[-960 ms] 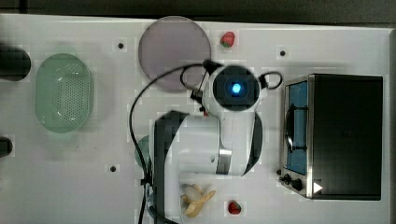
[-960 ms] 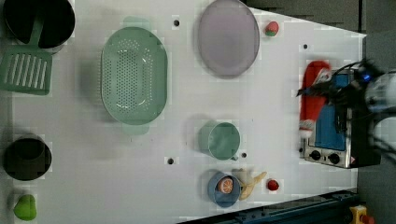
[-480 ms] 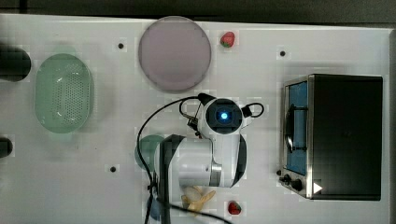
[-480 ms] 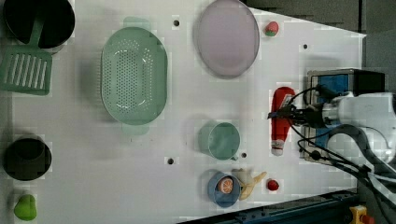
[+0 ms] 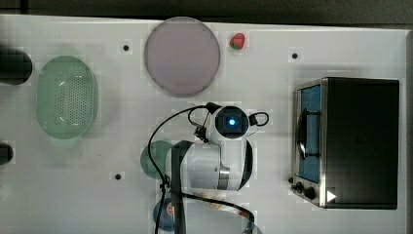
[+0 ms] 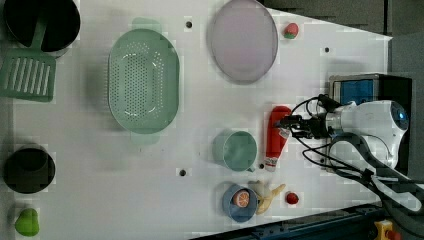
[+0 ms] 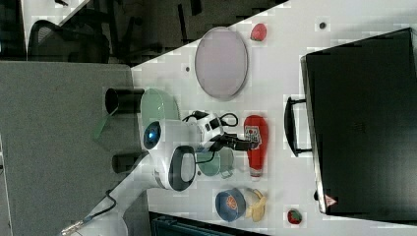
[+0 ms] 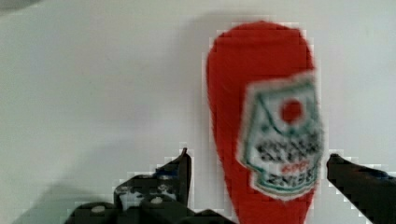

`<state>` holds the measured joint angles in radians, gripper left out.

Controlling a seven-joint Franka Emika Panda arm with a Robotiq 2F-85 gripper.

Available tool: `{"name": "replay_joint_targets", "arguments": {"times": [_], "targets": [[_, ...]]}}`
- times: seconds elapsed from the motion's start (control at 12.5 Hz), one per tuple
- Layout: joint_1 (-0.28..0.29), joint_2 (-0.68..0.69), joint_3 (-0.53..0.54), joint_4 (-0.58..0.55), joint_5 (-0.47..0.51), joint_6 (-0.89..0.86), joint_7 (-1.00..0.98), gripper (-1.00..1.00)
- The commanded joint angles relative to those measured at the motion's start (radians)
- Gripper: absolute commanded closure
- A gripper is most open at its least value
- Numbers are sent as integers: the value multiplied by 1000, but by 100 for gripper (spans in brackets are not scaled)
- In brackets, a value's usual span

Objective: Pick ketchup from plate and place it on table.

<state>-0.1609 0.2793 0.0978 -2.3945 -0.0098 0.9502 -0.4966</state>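
- The ketchup [image 6: 276,136] lies flat on the table [image 6: 200,200], well apart from the plate [image 6: 243,40], between the green cup [image 6: 235,150] and the oven [image 6: 367,90].
- In the wrist view we see the gripper [image 8: 257,163] with its jaws spread, a gap either side of the bottle, gripping nothing.
- We judge the step to be release; a straight lift should leave the bottle unmoved.
- In the top view the arm [image 5: 214,161] hides the bottle; its cap is cut off in the wrist view.
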Motion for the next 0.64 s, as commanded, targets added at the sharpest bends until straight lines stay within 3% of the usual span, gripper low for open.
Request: {"name": "replay_joint_targets", "arguments": {"times": [0.08,0.64], "targets": [[1,-113,-2,55,4,-18,3,-100],[2,-394,-3,322,2,-475,433,-100]]}}
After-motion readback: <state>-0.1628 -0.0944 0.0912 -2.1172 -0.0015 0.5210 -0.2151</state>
